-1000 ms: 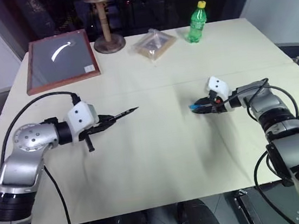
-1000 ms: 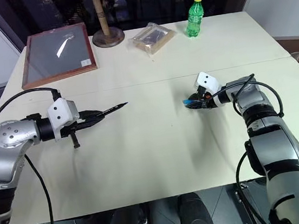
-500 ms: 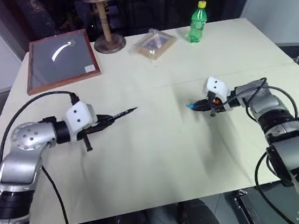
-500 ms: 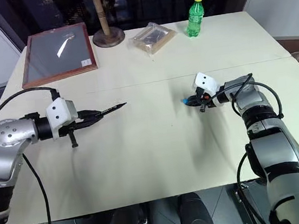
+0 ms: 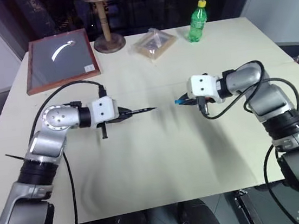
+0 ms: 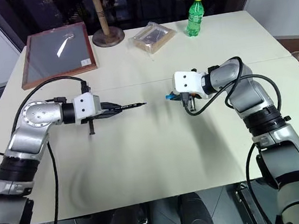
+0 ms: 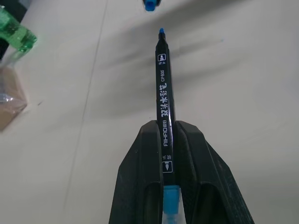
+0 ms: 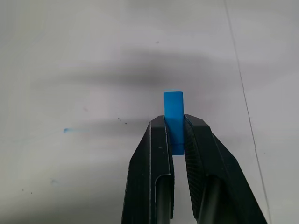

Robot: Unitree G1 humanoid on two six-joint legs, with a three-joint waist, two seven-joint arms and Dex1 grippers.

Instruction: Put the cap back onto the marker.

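Observation:
My left gripper (image 5: 121, 115) is shut on the marker (image 5: 138, 112), a thin black stick whose fine tip points right toward the other hand. In the left wrist view the marker (image 7: 163, 98) runs out from between the black fingers (image 7: 140, 172), its light blue end at the base and a blue tip at the far end. My right gripper (image 5: 187, 101) is shut on the cap (image 5: 178, 101), a tiny bright blue cylinder pointing left. Seen from the right wrist, the cap (image 8: 174, 112) sticks out past the fingertips. A short gap over the table separates tip and cap.
On the cream table (image 5: 161, 160) the far side holds a wood-framed board (image 5: 60, 60), a wooden stand (image 5: 105, 24), a clear bag (image 5: 153, 43) and a green bottle (image 5: 197, 23). A small blue ink mark (image 8: 67, 130) shows on the tabletop.
Both hands have moved inward toward the table's middle. The left carried the marker right, the right lifted the cap and carried it left, so the gap between them has shrunk.

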